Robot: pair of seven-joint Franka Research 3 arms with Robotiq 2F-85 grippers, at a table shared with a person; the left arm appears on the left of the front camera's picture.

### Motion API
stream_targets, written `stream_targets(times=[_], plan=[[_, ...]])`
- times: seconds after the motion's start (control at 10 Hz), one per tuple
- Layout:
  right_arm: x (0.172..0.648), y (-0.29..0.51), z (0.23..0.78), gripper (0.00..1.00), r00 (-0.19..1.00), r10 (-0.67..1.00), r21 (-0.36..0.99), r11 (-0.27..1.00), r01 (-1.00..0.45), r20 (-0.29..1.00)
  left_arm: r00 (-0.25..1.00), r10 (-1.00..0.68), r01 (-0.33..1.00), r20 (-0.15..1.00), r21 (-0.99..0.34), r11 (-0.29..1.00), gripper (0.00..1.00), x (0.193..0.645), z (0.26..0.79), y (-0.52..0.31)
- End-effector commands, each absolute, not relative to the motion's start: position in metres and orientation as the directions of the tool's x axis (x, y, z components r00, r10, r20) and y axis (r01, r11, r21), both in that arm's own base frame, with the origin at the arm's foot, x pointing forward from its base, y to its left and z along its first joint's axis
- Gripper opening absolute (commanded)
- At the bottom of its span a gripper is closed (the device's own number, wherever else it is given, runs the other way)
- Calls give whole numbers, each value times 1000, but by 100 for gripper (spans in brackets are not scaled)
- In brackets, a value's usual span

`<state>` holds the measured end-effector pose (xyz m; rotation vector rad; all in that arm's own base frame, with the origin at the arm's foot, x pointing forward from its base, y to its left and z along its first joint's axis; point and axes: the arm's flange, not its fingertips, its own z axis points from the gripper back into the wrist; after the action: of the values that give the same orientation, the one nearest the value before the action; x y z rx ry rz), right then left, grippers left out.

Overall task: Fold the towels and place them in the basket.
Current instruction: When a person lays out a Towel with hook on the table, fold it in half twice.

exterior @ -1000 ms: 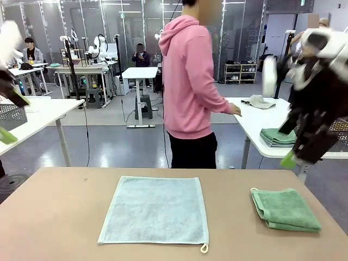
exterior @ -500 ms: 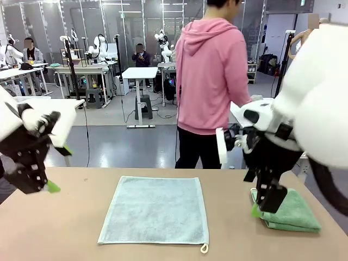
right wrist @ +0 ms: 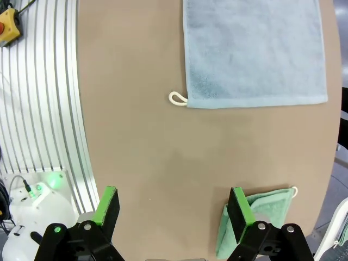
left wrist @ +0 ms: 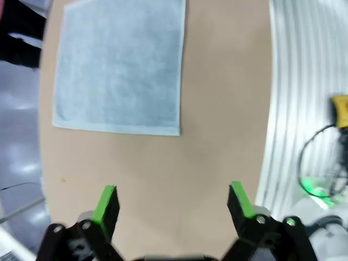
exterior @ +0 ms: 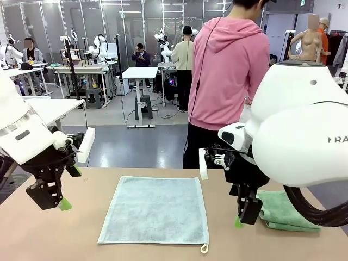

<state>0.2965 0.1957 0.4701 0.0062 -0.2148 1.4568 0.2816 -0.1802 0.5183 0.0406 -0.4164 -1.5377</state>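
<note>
A pale grey-blue towel (exterior: 155,209) lies flat and unfolded in the middle of the table, with a white loop (right wrist: 176,98) at its near right corner. A mint green towel (exterior: 283,213) lies folded at the right, partly hidden by my right arm. My left gripper (exterior: 57,202) hangs open well above the table, left of the flat towel (left wrist: 122,65), with nothing between its fingers. My right gripper (exterior: 242,217) is open and empty between the two towels, one finger at the near edge of the green towel (right wrist: 263,217). The basket is out of view.
A person in a pink hoodie (exterior: 228,70) stands at the table's far side, back turned. The table's (exterior: 163,253) near edge drops to a ribbed metal base (right wrist: 43,109) with a yellow button box (right wrist: 10,24). Bare tabletop lies around both towels.
Both arms have swung down from high at the sides but are still well above the table. The right gripper has shifted left off the green towel. The person has stepped to the right.
</note>
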Motion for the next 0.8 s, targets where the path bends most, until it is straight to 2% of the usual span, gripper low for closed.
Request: stream_targets(times=[0.0,0.3,0.5,0.7], plan=[[293,192,476,100,89,985,-131,109,-985,151,-41,-974,954,224,299,29,100,281,520,-179],[295,195,473,100,96,984,-131,116,-985,152,-29,-972,957,235,287,41,100,281,519,-180],[306,211,434,100,20,988,-96,35,-995,155,-34,-973,978,230,208,15,100,299,481,-194],[315,225,405,100,1,986,-87,16,-996,168,-28,-974,987,227,159,9,100,307,453,-197]])
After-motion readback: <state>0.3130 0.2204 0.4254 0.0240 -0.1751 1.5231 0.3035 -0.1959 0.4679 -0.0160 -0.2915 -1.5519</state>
